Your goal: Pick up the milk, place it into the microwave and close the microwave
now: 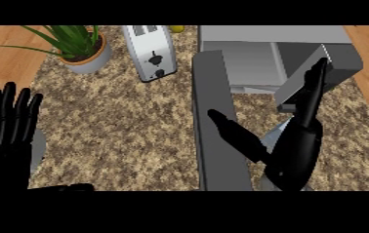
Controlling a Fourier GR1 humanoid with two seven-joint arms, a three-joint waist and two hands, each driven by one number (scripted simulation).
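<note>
Now straight-fingered right hand [296, 149] against milk [342, 64]

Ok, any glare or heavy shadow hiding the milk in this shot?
Head view: lighting is even, no glare; the microwave looks darker inside at its right; the milk is partly covered by the black right hand, not by shadow.

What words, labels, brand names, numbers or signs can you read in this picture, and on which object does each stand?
No readable text anywhere in the head view.
Toaster: only a dark knob and small controls, no legible lettering.
Microwave and its open door: plain grey, no label or numbers.
Plant pot: plain, no markings.
</note>
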